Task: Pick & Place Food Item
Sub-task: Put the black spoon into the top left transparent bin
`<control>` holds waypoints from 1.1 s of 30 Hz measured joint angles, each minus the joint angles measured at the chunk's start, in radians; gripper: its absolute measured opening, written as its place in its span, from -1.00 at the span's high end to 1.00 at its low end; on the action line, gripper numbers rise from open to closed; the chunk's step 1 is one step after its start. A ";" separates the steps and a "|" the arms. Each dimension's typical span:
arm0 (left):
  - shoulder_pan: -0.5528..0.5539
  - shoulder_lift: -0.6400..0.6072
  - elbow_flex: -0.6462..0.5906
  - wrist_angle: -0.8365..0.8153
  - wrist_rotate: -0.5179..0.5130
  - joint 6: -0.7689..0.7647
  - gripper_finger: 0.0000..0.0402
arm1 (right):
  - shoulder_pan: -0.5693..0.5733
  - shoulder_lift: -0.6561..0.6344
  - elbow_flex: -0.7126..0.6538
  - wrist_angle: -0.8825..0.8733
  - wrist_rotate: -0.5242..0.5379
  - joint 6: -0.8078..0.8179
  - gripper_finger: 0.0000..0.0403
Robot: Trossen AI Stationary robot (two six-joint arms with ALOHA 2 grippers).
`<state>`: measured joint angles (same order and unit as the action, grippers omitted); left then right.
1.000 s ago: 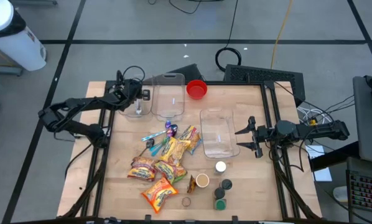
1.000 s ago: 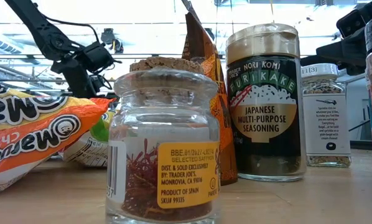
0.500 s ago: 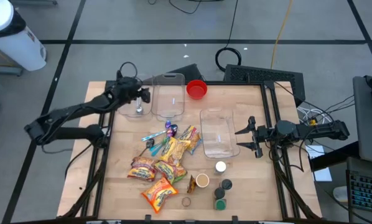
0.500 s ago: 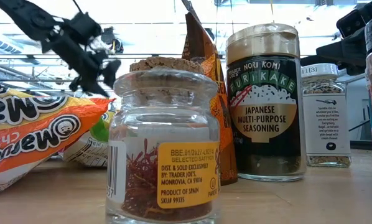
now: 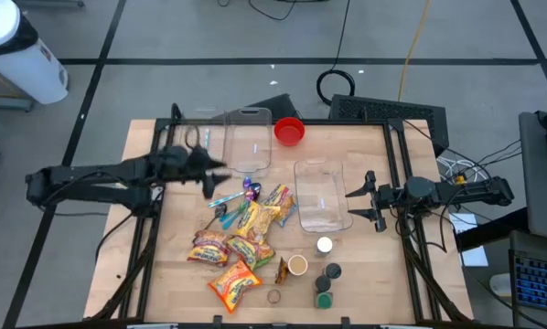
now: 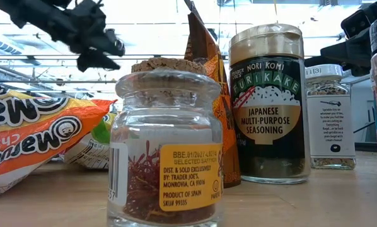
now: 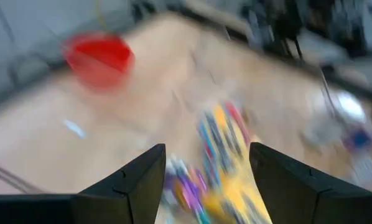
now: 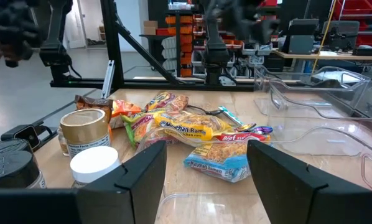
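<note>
High view: task barely begun, left gripper (image 5: 215,175) open and empty above the table (image 5: 365,274), snack packets (image 5: 246,228) heaped just ahead of and below it, none lifted yet. Beside that claw, one clear bin (image 5: 247,139) looking empty; second clear bin (image 5: 321,194) likewise empty, touching the heap's right edge. Right gripper (image 5: 358,203) open, empty, waiting beside that second bin.
</note>
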<state>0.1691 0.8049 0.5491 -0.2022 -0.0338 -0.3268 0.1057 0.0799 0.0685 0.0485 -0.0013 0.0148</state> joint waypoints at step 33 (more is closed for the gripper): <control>-0.393 0.555 0.004 -0.383 -0.063 -0.646 -0.16 | 0.000 0.000 0.000 0.000 0.000 0.000 -0.07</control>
<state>-0.2239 1.3600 0.5533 -0.5854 -0.0967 -0.9723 0.1058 0.0795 0.0685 0.0483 -0.0013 0.0147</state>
